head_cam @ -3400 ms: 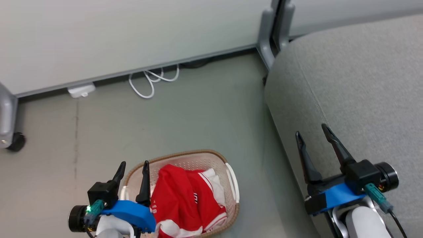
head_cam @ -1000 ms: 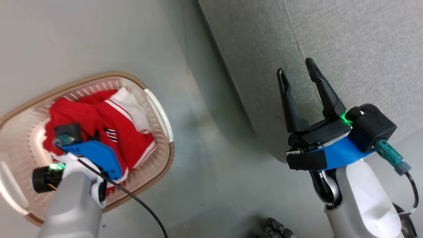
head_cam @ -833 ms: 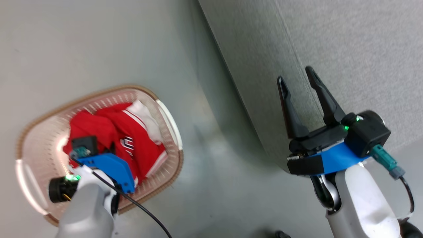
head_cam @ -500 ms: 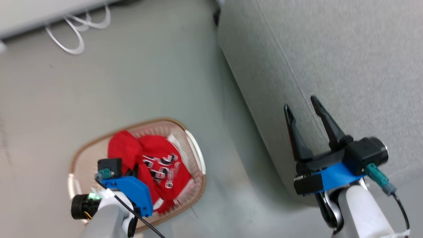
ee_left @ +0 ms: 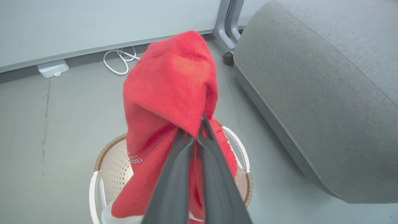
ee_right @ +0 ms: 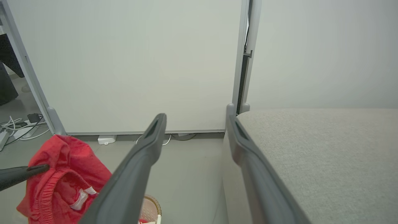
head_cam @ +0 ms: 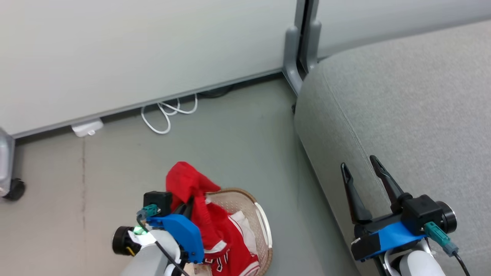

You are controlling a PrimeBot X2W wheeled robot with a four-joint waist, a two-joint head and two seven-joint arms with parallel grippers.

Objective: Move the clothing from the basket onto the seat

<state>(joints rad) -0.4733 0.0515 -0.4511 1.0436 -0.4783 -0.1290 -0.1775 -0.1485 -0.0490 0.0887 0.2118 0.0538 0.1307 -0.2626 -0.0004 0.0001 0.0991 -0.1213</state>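
My left gripper [head_cam: 188, 204] is shut on a red garment of the clothing [head_cam: 187, 181], holding it up above the basket [head_cam: 251, 200]. In the left wrist view the fingertips [ee_left: 203, 127] pinch a fold of that red clothing [ee_left: 168, 84], which hangs down into the cream basket [ee_left: 113, 157]. More red and white fabric [head_cam: 232, 258] lies inside the basket. The grey seat [head_cam: 402, 115] fills the right side. My right gripper [head_cam: 357, 161] stands open over the seat's edge with nothing between its fingers. The right wrist view has the right gripper [ee_right: 196, 116] open, the lifted clothing [ee_right: 62, 174] at lower left and the seat [ee_right: 311, 149].
A pale partition wall with grey posts [head_cam: 301, 50] runs behind the seat's corner. A looped white cable [head_cam: 168, 113] and a white box [head_cam: 86, 127] lie on the floor by the wall. A caster wheel [head_cam: 13, 189] stands at the far left.
The head camera has swung up and back. My left gripper has lifted a red garment out of the basket. The right gripper stays open.
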